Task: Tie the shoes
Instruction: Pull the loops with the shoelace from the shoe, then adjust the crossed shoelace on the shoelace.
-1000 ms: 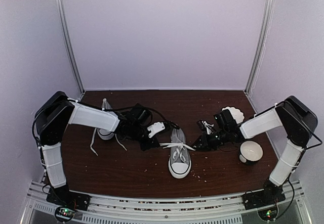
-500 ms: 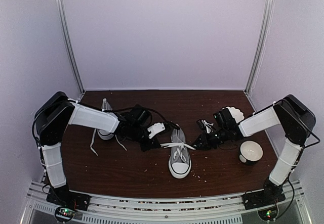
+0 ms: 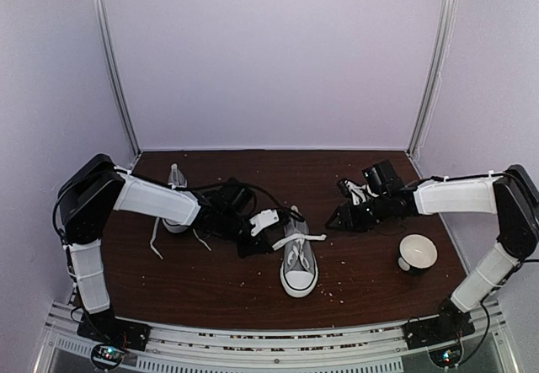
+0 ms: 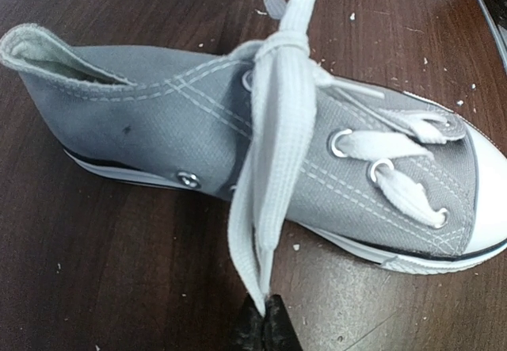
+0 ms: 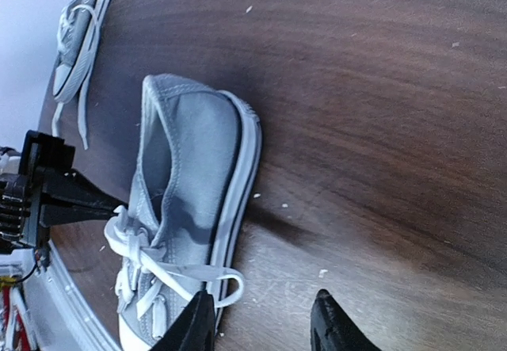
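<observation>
Nearest the arm bases, one grey sneaker (image 3: 298,263) stands upright on the dark brown desk (image 3: 210,293), a little right of centre. Its white toe cap points toward the near edge and its heel toward the far wall. Small pale crumbs (image 3: 341,291) are scattered on the wood around it. To the right, well apart from the sneaker, sits a white cup (image 3: 417,253).

Just beyond the sneaker's middle, the left end effector (image 4: 265,331) reaches in from the left. Its dark fingertips are pressed together on the end of a flat white lace (image 4: 273,129). The lace runs from that pinch up over the side of the sneaker to a crossing at the top eyelets, and a short loop sticks out past it. The lower eyelets are laced in white.

On the other side, the right end effector (image 5: 261,323) hovers to the right of the sneaker's heel. Its two black fingers stand apart, gripping nothing. A small loop of lace lies just beside its finger on the sneaker's side, and whether the two touch cannot be told.

Farther back on the left, the second sneaker (image 5: 78,38) lies near the far left corner. The left arm partly hides it in the top view, and its loose laces (image 3: 156,240) trail toward the near side.
</observation>
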